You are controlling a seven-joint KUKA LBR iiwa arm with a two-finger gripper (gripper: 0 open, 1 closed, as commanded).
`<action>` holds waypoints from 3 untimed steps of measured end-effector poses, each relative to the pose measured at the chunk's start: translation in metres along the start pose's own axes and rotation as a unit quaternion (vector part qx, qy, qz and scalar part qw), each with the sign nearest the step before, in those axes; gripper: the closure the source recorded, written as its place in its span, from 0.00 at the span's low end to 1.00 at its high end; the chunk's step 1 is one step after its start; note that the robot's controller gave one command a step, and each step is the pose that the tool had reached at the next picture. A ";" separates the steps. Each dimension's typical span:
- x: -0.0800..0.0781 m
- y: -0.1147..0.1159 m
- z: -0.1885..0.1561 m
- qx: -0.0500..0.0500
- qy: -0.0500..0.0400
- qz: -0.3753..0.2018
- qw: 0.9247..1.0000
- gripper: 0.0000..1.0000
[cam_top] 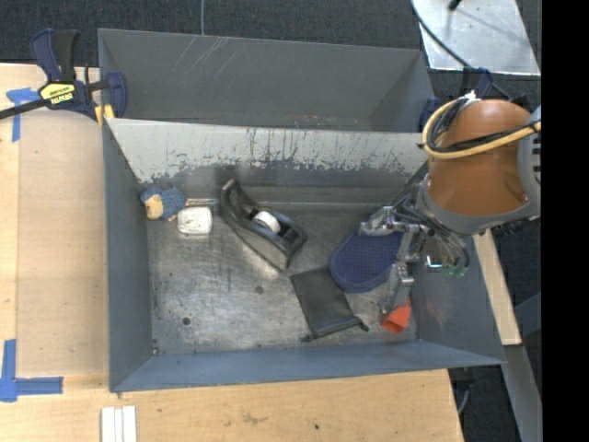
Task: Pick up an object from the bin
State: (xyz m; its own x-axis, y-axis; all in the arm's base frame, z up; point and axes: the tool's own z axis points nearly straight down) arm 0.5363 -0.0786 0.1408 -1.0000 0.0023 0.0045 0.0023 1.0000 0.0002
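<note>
Because the gripper (402, 284) hangs in the near right corner of the bin (212, 293), close to its sloping wall, a descent could scrape the metal or nudge away the small orange-red block (397, 318) just below it. Whether the gripper is open or closed cannot be told. The bin also holds a blue rounded pad (361, 261), a dark flat slab (324, 304) and a black tape dispenser (261, 225).
</note>
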 end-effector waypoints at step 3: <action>-0.004 0.007 -0.149 0.002 -0.008 -0.170 0.985 1.00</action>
